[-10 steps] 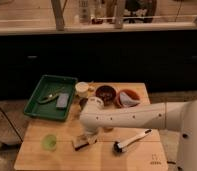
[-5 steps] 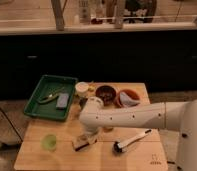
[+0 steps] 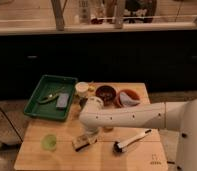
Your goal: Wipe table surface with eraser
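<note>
The pale-wood table surface (image 3: 67, 157) fills the lower middle of the camera view, with a small dark logo (image 3: 154, 161) near its front right corner. The eraser (image 3: 84, 143), a small tan block with a dark underside, lies on the table left of centre. My white arm (image 3: 137, 116) reaches in from the right and bends down at its left end. My gripper (image 3: 89, 134) is at that end, right over the eraser's back edge and mostly hidden by the arm. I cannot tell whether it touches the eraser.
A green tray (image 3: 39, 109) at the back left holds a grey-blue block (image 3: 62, 101). A green cup (image 3: 49, 142) stands at the front left. A white cup (image 3: 82, 89), a dark bowl (image 3: 106, 93) and a red bowl (image 3: 128, 97) stand along the back. A white-handled, black-headed brush (image 3: 131, 141) lies right of the eraser.
</note>
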{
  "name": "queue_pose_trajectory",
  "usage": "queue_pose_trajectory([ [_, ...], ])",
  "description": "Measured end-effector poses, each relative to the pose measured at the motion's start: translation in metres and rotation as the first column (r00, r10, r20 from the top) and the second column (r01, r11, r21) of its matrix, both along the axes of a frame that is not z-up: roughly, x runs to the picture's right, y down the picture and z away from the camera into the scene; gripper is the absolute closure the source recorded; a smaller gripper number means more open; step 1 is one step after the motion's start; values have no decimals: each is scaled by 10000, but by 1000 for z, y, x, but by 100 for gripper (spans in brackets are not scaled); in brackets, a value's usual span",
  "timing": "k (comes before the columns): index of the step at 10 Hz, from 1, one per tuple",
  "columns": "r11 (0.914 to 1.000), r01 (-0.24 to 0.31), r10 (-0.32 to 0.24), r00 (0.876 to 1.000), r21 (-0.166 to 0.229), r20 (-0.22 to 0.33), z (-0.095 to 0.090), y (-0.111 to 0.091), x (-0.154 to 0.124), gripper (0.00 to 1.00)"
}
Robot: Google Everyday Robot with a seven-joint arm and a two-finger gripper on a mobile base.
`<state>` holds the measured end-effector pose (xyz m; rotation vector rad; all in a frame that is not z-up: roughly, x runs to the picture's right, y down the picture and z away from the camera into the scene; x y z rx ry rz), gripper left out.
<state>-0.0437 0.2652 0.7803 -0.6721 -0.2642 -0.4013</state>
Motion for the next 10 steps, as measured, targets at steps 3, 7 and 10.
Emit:
queue_pose_trajectory([
  [3, 9995, 103, -95, 9997, 310, -242, -8, -8, 2, 100],
  [7, 9986, 205, -190, 9993, 478, -311, -13, -13, 1, 100],
  [10, 9979, 237, -208, 9986, 602, -483, -1, -27, 3, 100],
])
